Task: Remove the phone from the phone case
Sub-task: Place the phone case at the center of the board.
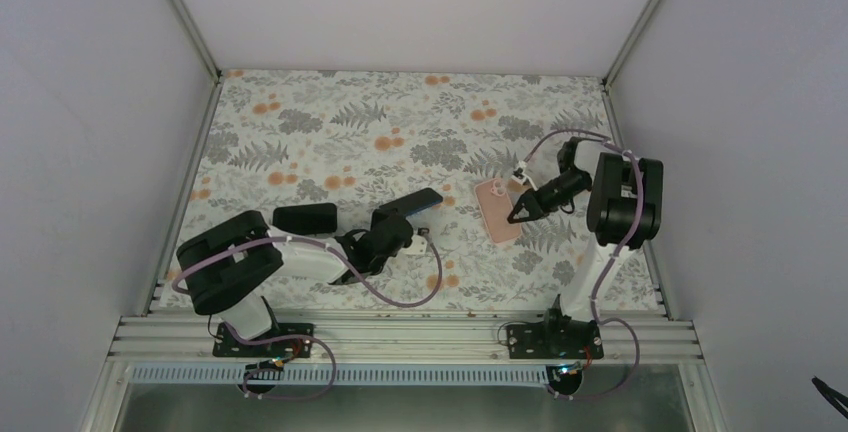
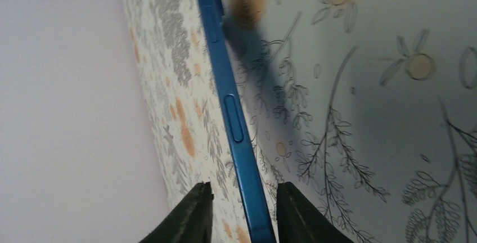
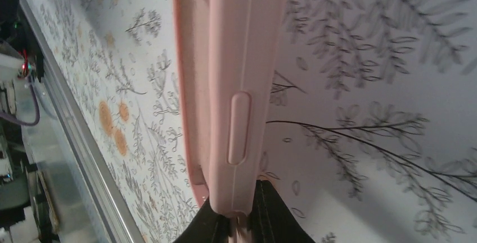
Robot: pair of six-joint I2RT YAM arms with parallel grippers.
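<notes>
**Top view.** You have a flowered counter [image 1: 330, 122] with pale walls on the left, right and far sides, and a metal rail [image 1: 400, 337] along the near edge. The far half of the counter has open room. The phone [image 1: 412, 202] is out of the case [image 1: 491, 218] and sits near the middle. It is just left of the case, with a small gap between them. The phone is dark, and its long side runs from near-left to far-right. The left end effector [image 1: 394, 222] is at the phone's near end. The pink case is right of the middle, and its long side runs mostly from near to far. The right end effector [image 1: 514, 214] is at its right edge. The right arm stands close to the right wall.

**Left wrist view.** You see the phone [image 2: 233, 119] by its thin blue side, which has a long button on it. It runs straight away from the camera. The left end effector [image 2: 242, 215] is open, with the phone between the two fingers [image 2: 194, 215]. There is a clear gap on the left finger's side. The counter [image 2: 365, 113] lies to the right and the wall [image 2: 67, 113] to the left.

**Right wrist view.** The right end effector [image 3: 239, 217] is nearly closed around the edge of the case [image 3: 236, 57]. The case runs away from the camera, and a button bump [image 3: 238, 127] shows on its side. The rail [image 3: 73, 142] is off to the left. You cannot tell if the case is lifted off the counter [image 3: 382, 85].
</notes>
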